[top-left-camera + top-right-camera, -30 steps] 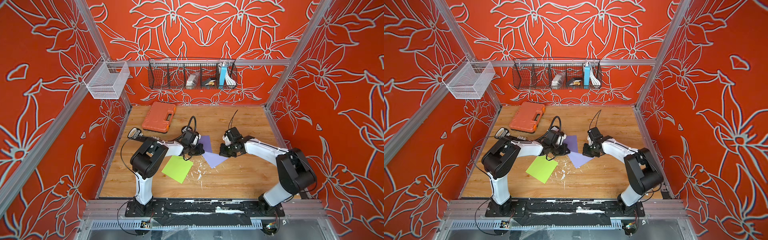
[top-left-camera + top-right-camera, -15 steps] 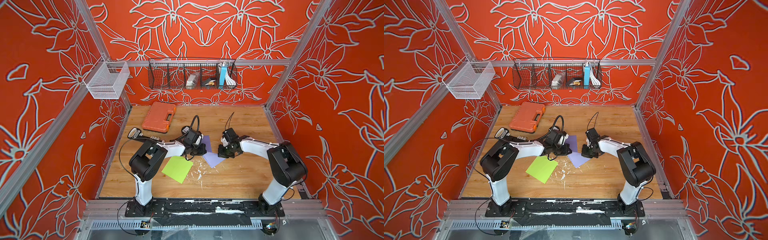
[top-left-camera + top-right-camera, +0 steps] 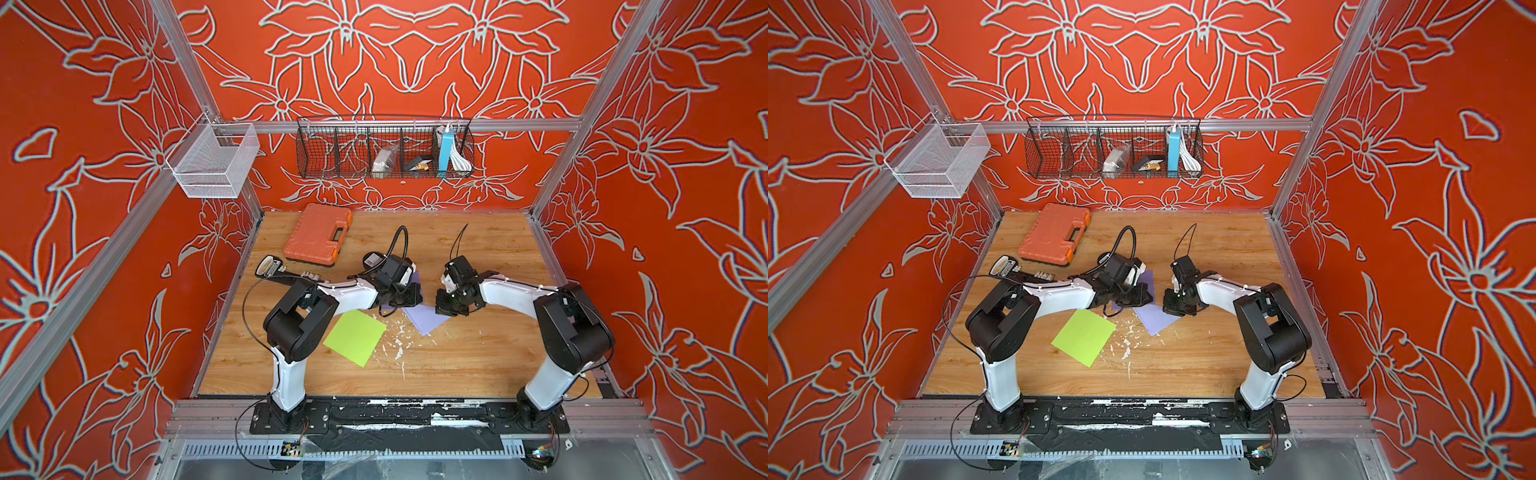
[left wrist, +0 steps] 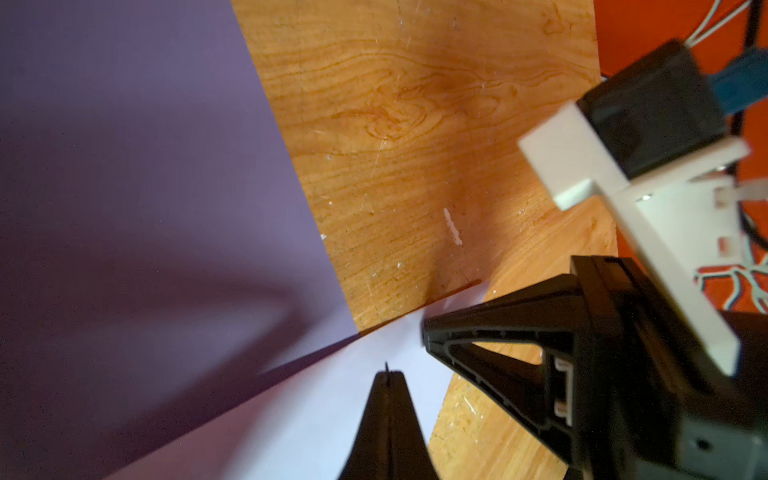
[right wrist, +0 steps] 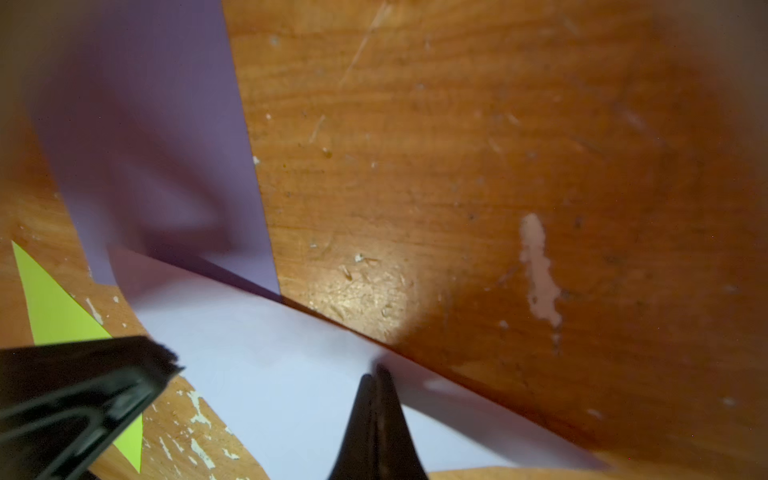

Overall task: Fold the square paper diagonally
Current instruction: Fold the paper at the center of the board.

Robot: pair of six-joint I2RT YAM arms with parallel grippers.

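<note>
You are working with left end effector [image 4: 387, 376] and right end effector [image 5: 376, 372] both closed, tips at the pale flap of the purple paper [image 3: 424, 321] lying on the surface [image 3: 478, 353] at 2 o'clock from the green sheet [image 3: 355, 337]; likely light, limp, slippery, so pinch a corner.

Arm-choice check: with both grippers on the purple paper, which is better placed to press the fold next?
Likely right: the right gripper meets the purple paper at the pale flap's edge; the left gripper sits further in.
</note>
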